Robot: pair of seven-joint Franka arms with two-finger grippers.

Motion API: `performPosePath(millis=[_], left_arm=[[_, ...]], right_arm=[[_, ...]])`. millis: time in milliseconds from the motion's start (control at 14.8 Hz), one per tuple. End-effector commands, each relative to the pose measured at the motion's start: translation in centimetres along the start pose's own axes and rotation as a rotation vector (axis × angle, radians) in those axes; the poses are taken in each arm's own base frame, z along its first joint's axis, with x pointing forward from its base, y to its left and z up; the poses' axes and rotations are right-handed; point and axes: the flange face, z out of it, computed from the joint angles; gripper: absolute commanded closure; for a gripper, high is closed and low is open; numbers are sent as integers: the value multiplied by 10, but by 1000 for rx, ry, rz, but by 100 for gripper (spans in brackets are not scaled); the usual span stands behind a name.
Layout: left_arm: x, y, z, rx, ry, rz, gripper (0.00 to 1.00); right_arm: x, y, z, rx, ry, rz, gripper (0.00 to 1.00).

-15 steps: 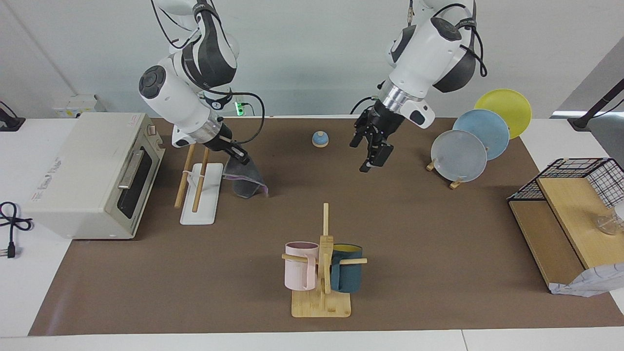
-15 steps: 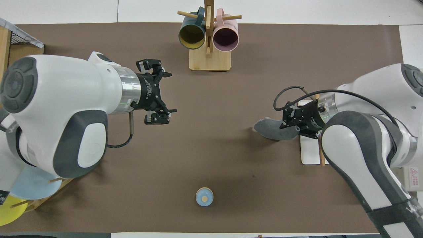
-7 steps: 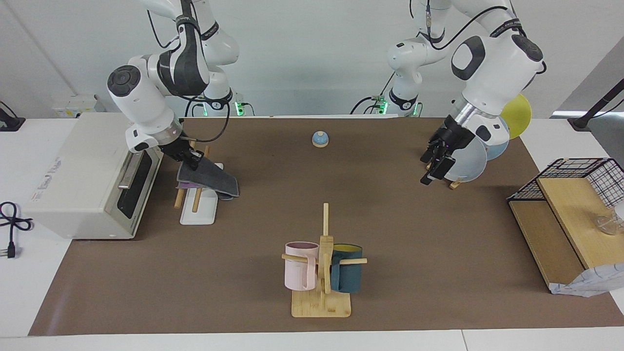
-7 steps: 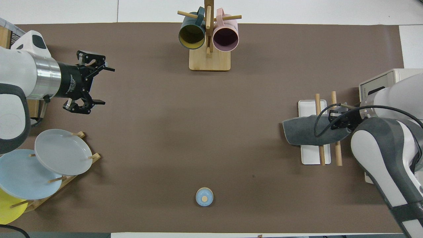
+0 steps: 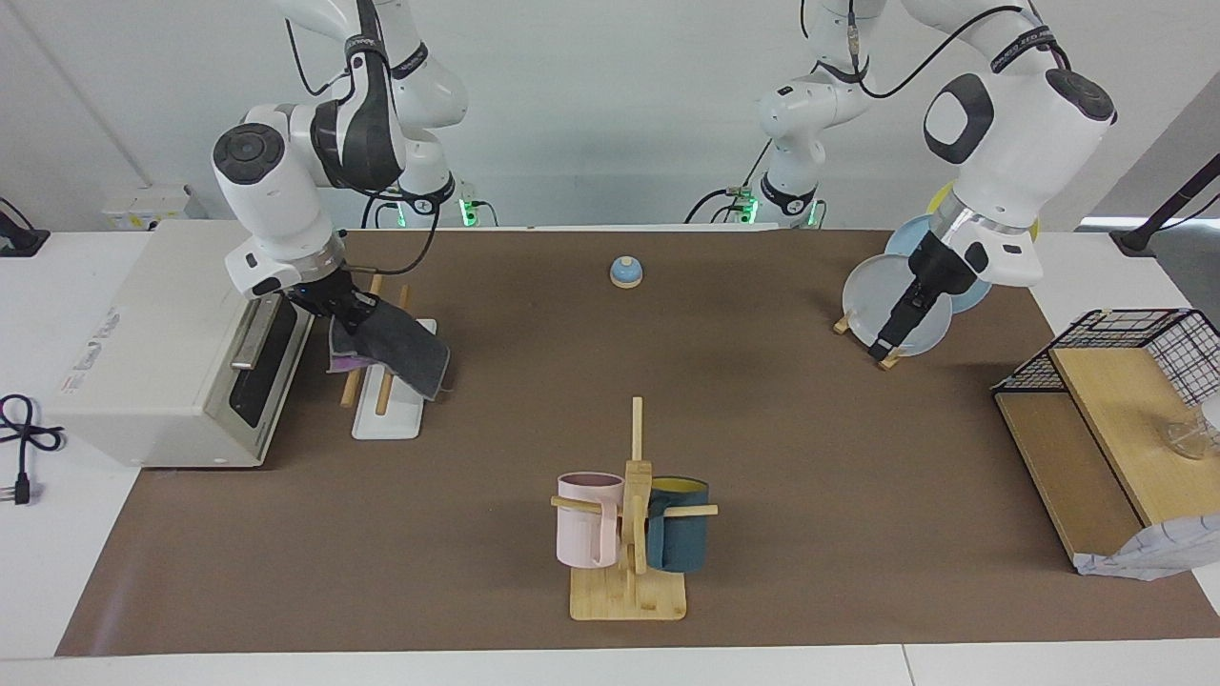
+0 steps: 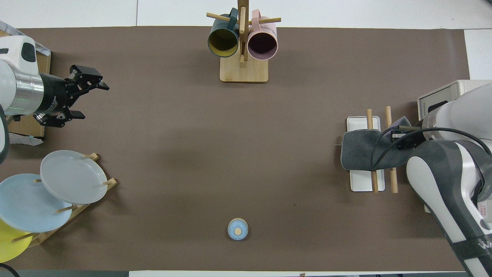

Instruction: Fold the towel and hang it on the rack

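3 plates (image 5: 897,305), 2 mugs (image 5: 589,519), 1 towel (image 5: 405,351).

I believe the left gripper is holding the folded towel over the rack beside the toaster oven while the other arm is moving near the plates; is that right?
Not quite: the right gripper holds the towel over the rack, as the facing view shows. The left gripper, open, is moving near the plates.

Bare brown mat (image 5: 782,448) lies open between my arms; only the wooden mug tree (image 5: 632,514) and small blue bell (image 5: 625,272) interrupt it.
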Motion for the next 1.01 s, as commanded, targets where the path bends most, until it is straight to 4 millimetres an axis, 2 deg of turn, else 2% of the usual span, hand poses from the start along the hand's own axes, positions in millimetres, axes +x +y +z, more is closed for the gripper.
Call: performPosePath(millis=[0, 135, 404, 606, 943], left_arm=[[0, -5, -17, 81, 19, 220, 0], [10, -12, -28, 121, 9, 357, 0], [10, -10, -46, 223, -44, 573, 0], [-1, -11, -49, 274, -107, 678, 0], [-10, -16, -42, 276, -138, 694, 0]], right_arm=[[1, 7, -7, -36, 9, -53, 100], [1, 7, -7, -48, 9, -62, 100], [0, 13, -8, -69, 10, -89, 100], [-1, 19, -6, -70, 0, -77, 100], [-2, 26, -4, -65, -7, -70, 100]])
